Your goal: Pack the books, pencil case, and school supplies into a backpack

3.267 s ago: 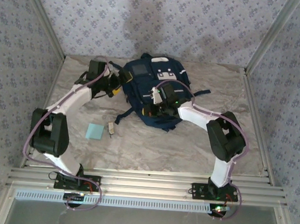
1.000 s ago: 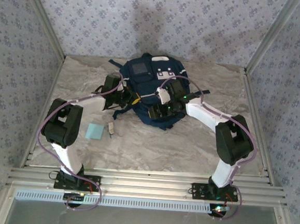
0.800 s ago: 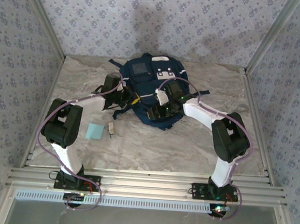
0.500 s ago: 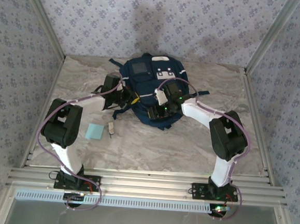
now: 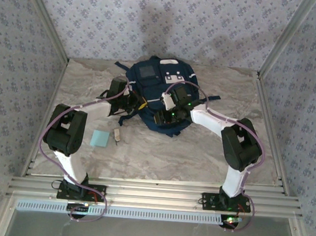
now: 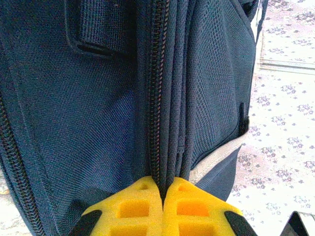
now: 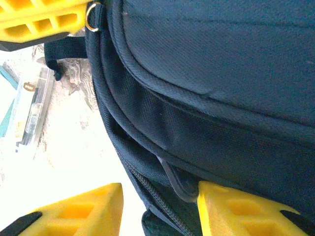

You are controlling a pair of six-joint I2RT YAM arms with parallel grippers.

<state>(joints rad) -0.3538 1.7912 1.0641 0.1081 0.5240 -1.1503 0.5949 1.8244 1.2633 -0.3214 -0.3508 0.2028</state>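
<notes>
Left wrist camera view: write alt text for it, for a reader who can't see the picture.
Close-up of a large navy-blue fabric backpack, its dark zipper running straight up from the left gripper, whose two yellow fingers are shut together, apparently pinching the seam. Pale floral wallpaper shows at right.

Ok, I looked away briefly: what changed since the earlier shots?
The left end effector slid right and nearer along the backpack's left side, and is pinched shut on its zip seam. The right end effector barely shifted at the near edge and is open. The backpack, blue pad and pencil case stayed put.
</notes>
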